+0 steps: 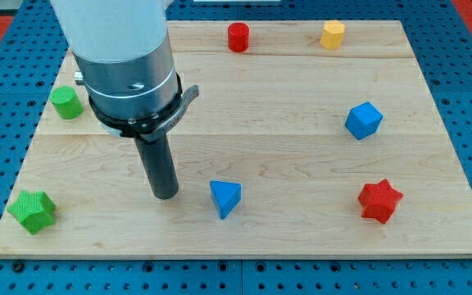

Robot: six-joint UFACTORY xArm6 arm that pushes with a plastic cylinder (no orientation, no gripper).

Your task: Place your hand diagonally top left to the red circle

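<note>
The arm carries no jaws, only a dark rod, so no jaw state can be given. My tip (pixel 165 195) rests on the wooden board (pixel 301 238), just left of the blue triangular block (pixel 225 198). The red circle (pixel 238 38) stands at the board's top edge, well apart from my tip, toward the view's upper right. The arm housing (pixel 125 57) is cut off at the view's top and hides part of the board behind it.

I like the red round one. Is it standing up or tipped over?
Standing up. The red circle shows its flat round top, near the view's top edge of the board.
</note>
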